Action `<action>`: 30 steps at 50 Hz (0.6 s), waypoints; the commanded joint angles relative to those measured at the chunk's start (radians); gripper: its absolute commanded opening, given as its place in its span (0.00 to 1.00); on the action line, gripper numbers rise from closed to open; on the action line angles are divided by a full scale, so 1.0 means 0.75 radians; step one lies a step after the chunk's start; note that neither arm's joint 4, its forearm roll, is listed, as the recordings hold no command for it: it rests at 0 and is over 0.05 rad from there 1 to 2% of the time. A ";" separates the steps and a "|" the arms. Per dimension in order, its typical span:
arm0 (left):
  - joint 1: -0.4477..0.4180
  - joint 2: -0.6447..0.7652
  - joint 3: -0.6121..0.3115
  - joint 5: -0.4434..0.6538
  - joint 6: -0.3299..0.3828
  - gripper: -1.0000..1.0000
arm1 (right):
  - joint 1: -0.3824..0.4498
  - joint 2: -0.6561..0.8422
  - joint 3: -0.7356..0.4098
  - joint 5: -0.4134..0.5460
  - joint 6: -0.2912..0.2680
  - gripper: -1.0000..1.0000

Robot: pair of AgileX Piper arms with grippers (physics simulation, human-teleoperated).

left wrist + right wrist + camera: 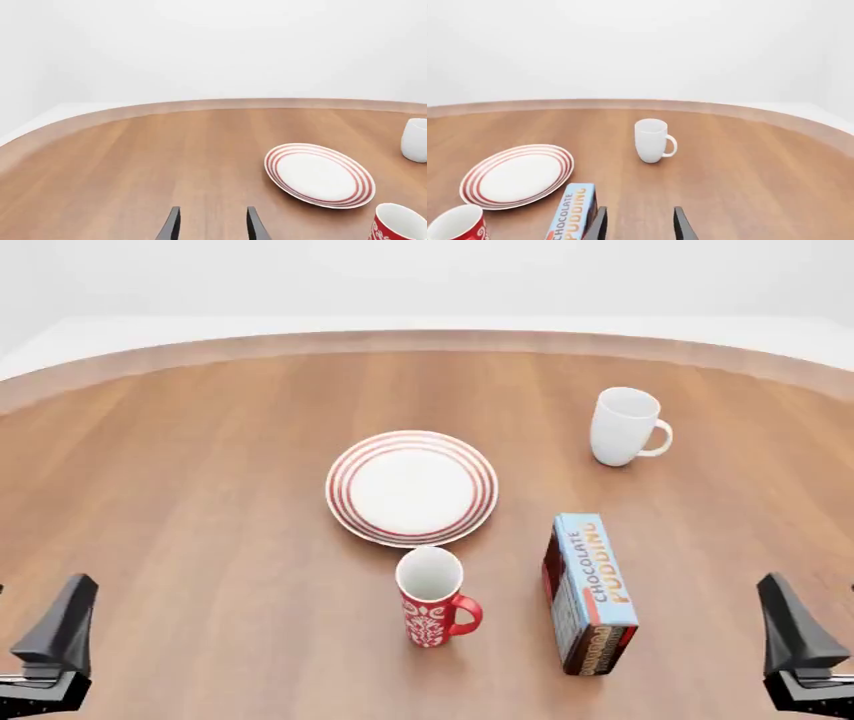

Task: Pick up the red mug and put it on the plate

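White walls are standing behind a round wooden table [200, 490], and both arms are waiting at its near edge.

Taking the plate [412, 487] as the middle of a clock in the front view, the red mug [431, 598] is standing upright at 6 o'clock, just beside the plate's near rim, and I cannot tell if they are touching. Its loop handle is pointing toward 3 o'clock, to the robot's right. A chocolate pudding box [589, 592] is standing at about 4 o'clock, near the red mug on the handle side, with its long axis running away from the arms. A plain white mug [623, 426] is resting at about 2 o'clock, well apart.

The left gripper [212, 224] is showing two dark fingers with a clear gap between them and nothing inside, so it is standing apart and empty. The right gripper [639, 224] is looking the same, parted and holding nothing.

From the left gripper the red mug is lying toward 2 o'clock with bare table in between. From the right gripper it is lying toward 10 o'clock, but the box is standing across that path. I am judging that the left arm is having the freer approach, coming at the side opposite the handle; the lift afterwards is only a short carry toward 12 o'clock.
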 commanded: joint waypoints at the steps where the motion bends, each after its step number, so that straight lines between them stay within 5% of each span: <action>1: 0.000 0.006 -0.003 -0.001 0.000 1.00 | 0.006 0.001 -0.011 0.004 0.024 1.00; 12: 0.000 0.006 -0.003 -0.001 0.000 1.00 | 0.040 0.006 -0.096 0.059 0.010 1.00; 22: 0.000 0.006 -0.003 -0.001 0.000 1.00 | 0.253 0.066 -0.317 0.244 -0.052 1.00; 30: 0.000 0.006 -0.003 -0.001 0.000 1.00 | 0.420 0.316 -0.441 0.200 -0.095 1.00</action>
